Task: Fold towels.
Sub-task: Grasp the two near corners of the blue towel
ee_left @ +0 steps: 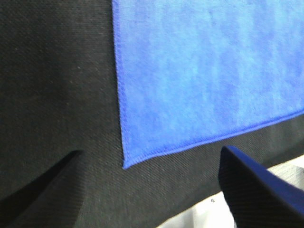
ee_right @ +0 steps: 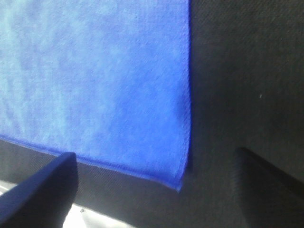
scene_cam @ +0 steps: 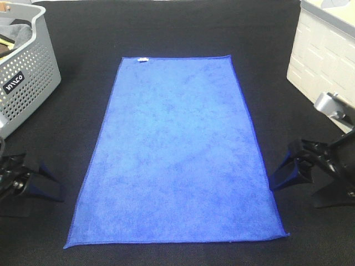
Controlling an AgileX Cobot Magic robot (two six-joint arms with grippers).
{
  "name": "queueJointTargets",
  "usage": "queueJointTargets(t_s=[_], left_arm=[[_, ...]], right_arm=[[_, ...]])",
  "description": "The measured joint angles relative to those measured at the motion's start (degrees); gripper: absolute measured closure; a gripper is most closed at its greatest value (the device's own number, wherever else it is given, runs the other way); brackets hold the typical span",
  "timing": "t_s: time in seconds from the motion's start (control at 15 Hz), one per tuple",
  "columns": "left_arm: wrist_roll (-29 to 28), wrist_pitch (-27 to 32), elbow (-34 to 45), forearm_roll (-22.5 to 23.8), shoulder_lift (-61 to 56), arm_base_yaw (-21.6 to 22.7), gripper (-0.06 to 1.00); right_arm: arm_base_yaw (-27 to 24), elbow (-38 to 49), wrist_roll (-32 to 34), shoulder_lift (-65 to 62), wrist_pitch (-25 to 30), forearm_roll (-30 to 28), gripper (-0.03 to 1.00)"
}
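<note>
Royal-blue rectangular microfibre towel [scene_cam: 176, 155], one, flat, fuzzy, stitched edging; lies between left pincer [scene_cam: 49, 183] and right pincer [scene_cam: 282, 166]; both spread wide, empty.

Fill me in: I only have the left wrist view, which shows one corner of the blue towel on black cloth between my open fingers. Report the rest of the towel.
Observer: The towel lies flat and fully spread, with no fold in it, its long side running away from the robot.
Operator: Give me the right arm.
Observer: The right gripper is open and holds nothing, near the towel's other near corner.
Operator: Name anything else near it.
Observer: A grey perforated basket stands at the far left, apart from the towel.
</note>
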Motion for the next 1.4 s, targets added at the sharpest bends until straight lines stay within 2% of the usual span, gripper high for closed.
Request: queueJointTargets(t_s=[0.07,0.33,0.53,0.67,0.8,0.93,1.0,1.07,1.13,1.2,1.27,1.4], left_arm=[[0.0,0.0,0.0,0.0,0.0,0.0,0.21],[7.9,-2.1,-0.1,-7.7,5.4,-0.3,0.21],[12.3,-4.5,-0.1,-12.7,8.4,-4.8,0.21],[13.2,-7.4,-0.1,-16.6,10.9,-8.1,0.21],[15.5,-8.3,-0.3,-19.9,12.8,-9.1,0.22],[17.2,-7.4,-1.3,-22.6,14.7,-9.1,0.26],[18.2,-7.2,-1.9,-23.9,16.0,-9.1,0.35],[18.2,-7.2,-1.9,-23.9,16.0,-9.1,0.35],[18.4,-7.2,-2.1,-24.3,16.4,-9.1,0.43],[18.4,-7.2,-2.1,-24.6,16.8,-9.1,0.54],[18.9,-7.5,-2.1,-24.8,16.8,-9.1,0.72],[20.2,-8.4,-2.1,-25.0,16.8,-9.1,0.92]], right_arm=[[0.0,0.0,0.0,0.0,0.0,0.0,0.15],[0.0,-0.1,-8.0,7.3,-2.3,5.9,0.17],[2.4,-0.1,-13.3,12.1,-4.8,10.8,0.19],[6.8,-0.3,-14.2,14.4,-6.8,15.6,0.22],[7.5,-0.3,-15.2,15.6,-6.9,20.0,0.26],[7.5,-0.3,-17.2,16.2,-7.1,22.3,0.36],[7.6,-0.3,-17.4,16.6,-7.9,22.8,0.47],[7.6,-0.3,-17.4,16.6,-7.9,22.8,0.47],[7.6,-0.3,-17.5,16.7,-8.7,22.8,0.56],[7.6,-0.2,-17.6,17.0,-9.4,22.7,0.66],[7.6,-0.2,-17.6,17.2,-10.1,22.7,0.81],[7.6,-0.2,-17.6,17.3,-10.5,22.6,0.96]])
